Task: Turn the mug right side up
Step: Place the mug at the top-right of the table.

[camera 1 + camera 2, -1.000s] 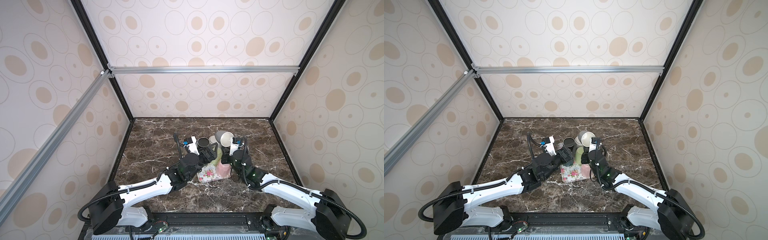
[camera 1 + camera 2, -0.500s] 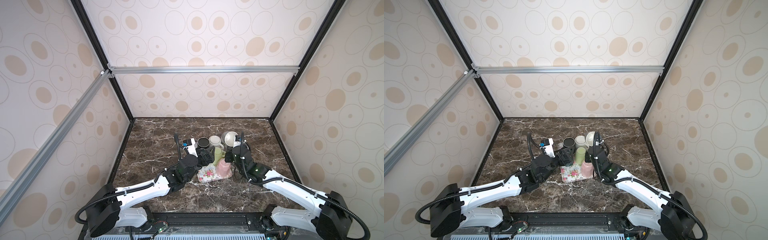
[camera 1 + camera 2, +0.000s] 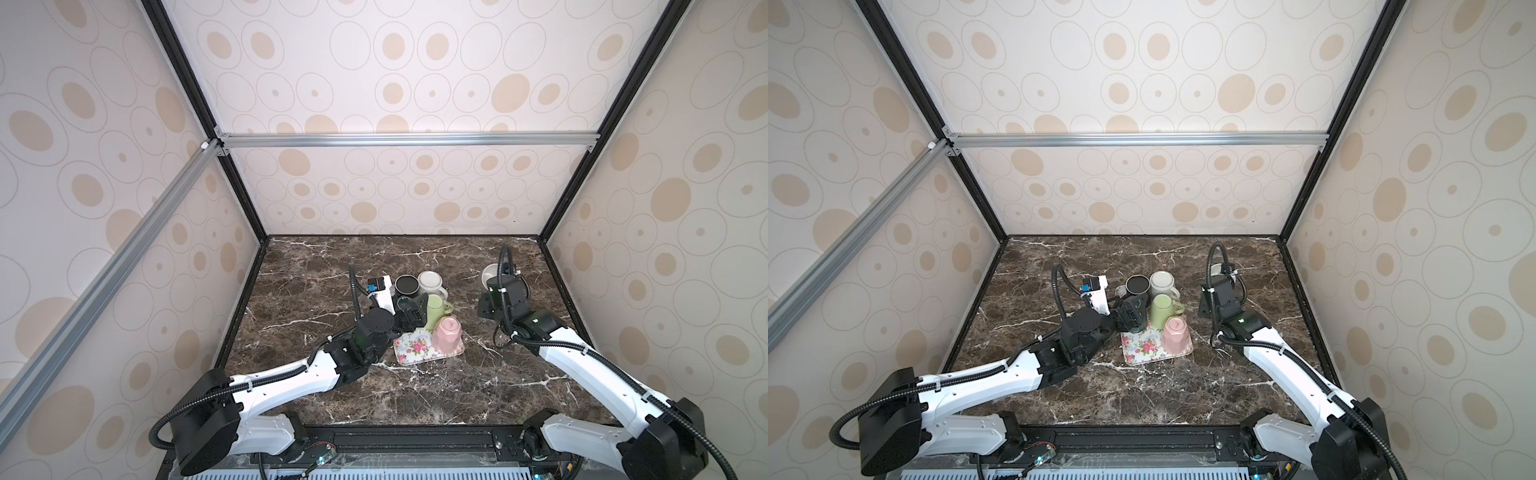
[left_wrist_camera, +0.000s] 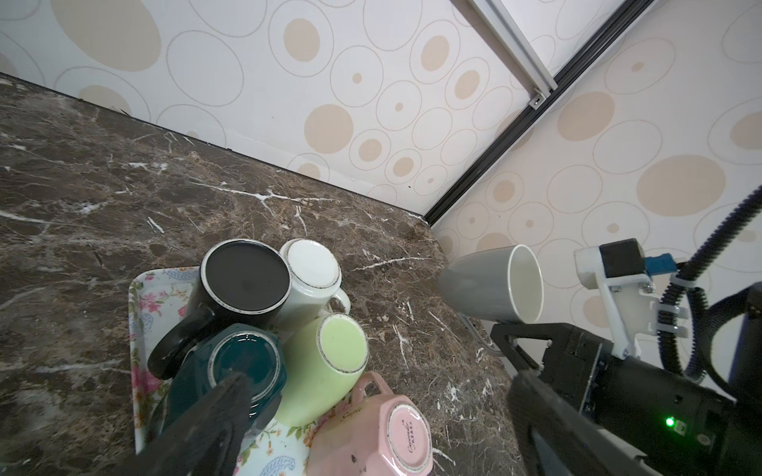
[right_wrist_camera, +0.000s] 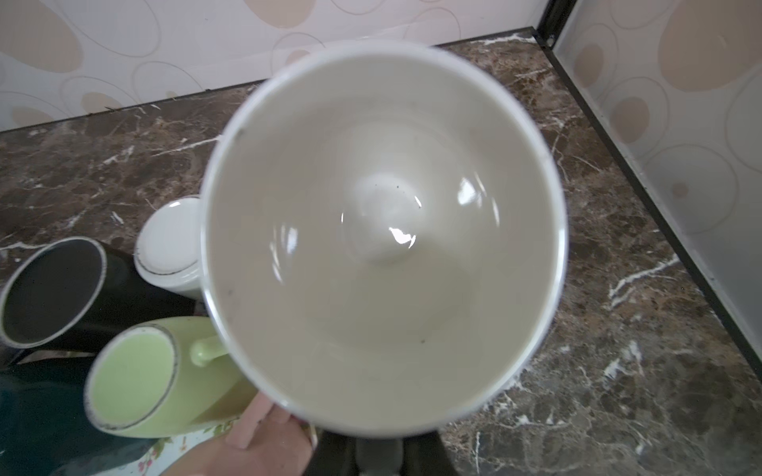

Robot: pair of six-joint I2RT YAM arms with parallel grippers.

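Nearest the front edge the table (image 3: 415,395) is bare marble, so there's loads of room there. Next back is the tray (image 3: 409,353), with a pink mug (image 3: 446,334) bottom-up on its right side. Just behind that a green mug (image 3: 434,309) and a teal mug (image 4: 243,362) are bunched tight together, also bottom-up. The left gripper (image 3: 411,311) sits right over that bunch, jaws spread wide. One finger (image 4: 222,412) lies across the teal base, and I can't see the other.

A black mug (image 3: 406,284) and a white mug (image 3: 430,280) close off the far side of the cluster, touching each other.

Further back and off to the right, the right gripper (image 4: 497,334) is clamped on the grey mug (image 4: 490,284) by its handle. It's held up off the marble, tipped on its side, well apart from the cluster and nearer the right wall. Left of the tray and along the back wall it's open marble.
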